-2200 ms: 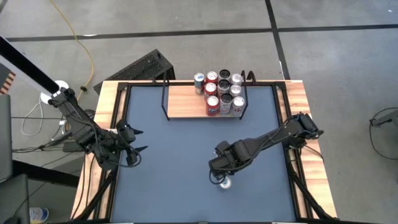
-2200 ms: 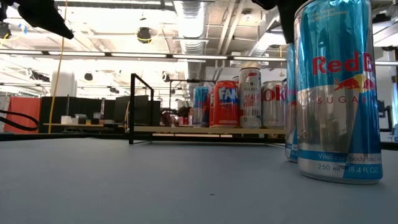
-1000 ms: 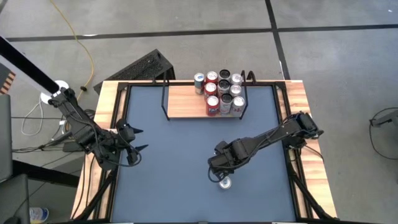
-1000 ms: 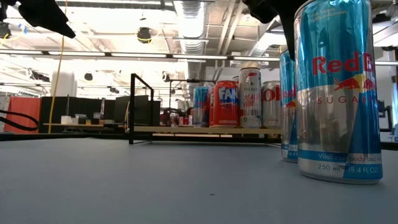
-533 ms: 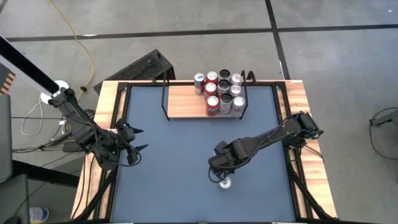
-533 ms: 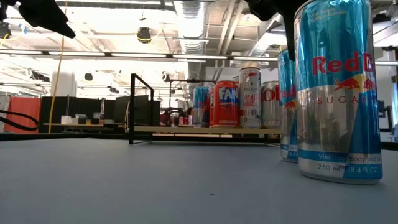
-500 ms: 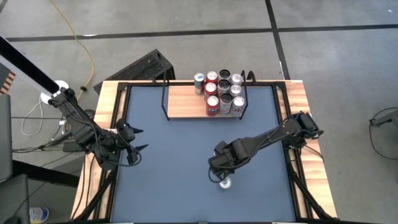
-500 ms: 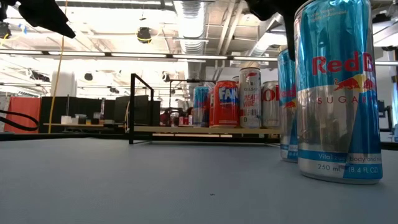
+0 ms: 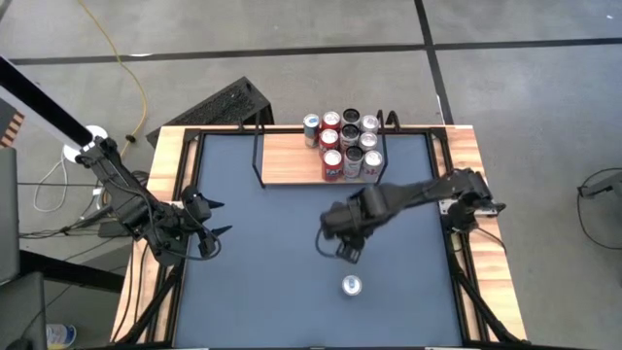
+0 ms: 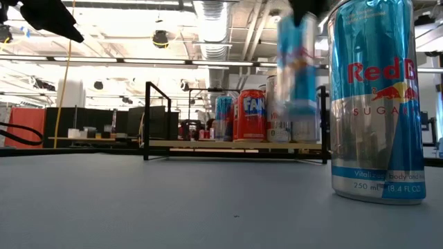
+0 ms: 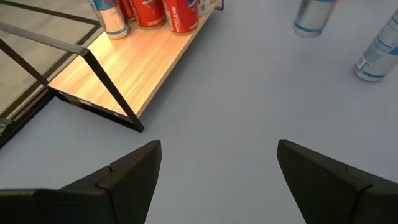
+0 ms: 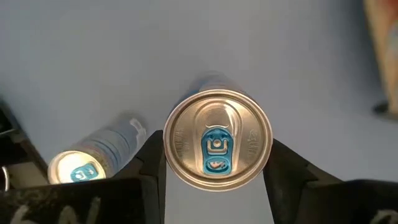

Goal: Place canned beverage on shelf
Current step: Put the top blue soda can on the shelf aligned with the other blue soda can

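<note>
Grey floor surrounds the wood-edged worktop [image 9: 165, 185] in the high view, whose dark grey top carries the shelf [image 9: 292, 158] at its far edge, a light-wood board with a black wire frame and a cluster of cans [image 9: 342, 146] at its right end. The right tool [image 9: 347, 251] sits over the middle of the worktop, between the shelf and a lone can [image 9: 351, 285] standing nearer the front, and it grips a slim can [image 9: 349, 253]. The left tool [image 9: 216, 219] waits at the left edge, its fingers spread wide and holding nothing. From the low view, a ceiling of ducts and lights shows behind the worktop; the held can [image 10: 296, 66] hangs blurred above the surface, in front of the shelf [image 10: 228, 144] with its row of cans, while the lone blue and silver can [image 10: 377, 104] stands close to the camera at the right. The left wrist view shows the shelf's board [image 11: 134, 65], the lifted can [image 11: 313, 17] and the standing can [image 11: 379, 53] well apart from that arm's open fingers [image 11: 134, 171]. The right wrist view looks down on the silver top of the held can [image 12: 217, 139], clamped between both fingers [image 12: 152, 162], with the other can [image 12: 93, 160] on the worktop beside it.
</note>
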